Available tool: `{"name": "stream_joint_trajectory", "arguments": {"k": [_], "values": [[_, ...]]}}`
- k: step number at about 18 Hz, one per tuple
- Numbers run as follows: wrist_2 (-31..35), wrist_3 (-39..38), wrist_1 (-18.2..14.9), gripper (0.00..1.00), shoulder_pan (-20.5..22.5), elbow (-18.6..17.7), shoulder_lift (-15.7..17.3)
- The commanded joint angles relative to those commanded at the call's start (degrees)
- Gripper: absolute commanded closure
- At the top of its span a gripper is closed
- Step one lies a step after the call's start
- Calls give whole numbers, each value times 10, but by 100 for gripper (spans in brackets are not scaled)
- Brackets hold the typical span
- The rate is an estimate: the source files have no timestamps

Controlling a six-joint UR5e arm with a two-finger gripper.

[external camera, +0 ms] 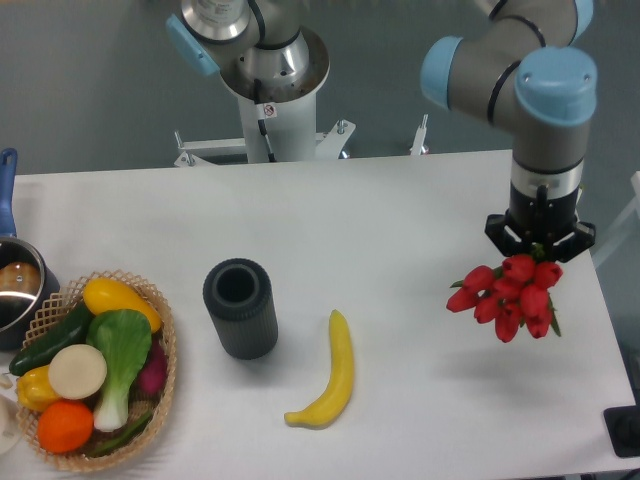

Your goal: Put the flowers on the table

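A bunch of red flowers (508,296) with green leaves hangs under my gripper (539,243) at the right side of the white table (400,210). The gripper points straight down and is shut on the flower stems, which are hidden between the fingers. The blossoms hang a little above the table top and cast a faint shadow near the right edge. A dark grey ribbed cylindrical vase (241,308) stands upright and empty left of centre, well away from the gripper.
A yellow banana (332,376) lies near the front between vase and flowers. A wicker basket (166,345) of vegetables sits front left, a metal pot (18,290) with blue handle at the left edge. The robot base (272,90) stands behind the table.
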Motion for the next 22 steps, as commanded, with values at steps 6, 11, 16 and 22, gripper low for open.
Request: {"name": "stream_joint_trajectory", "arguments": {"k": [6, 11, 16, 22], "values": [[-2, 1, -4, 100, -1, -7, -1], [-4, -1, 1, 95, -5, -30, -17], [-3, -6, 3, 20, -18, -34, -33], [-2, -5, 13, 0, -17, -38, -26]]}}
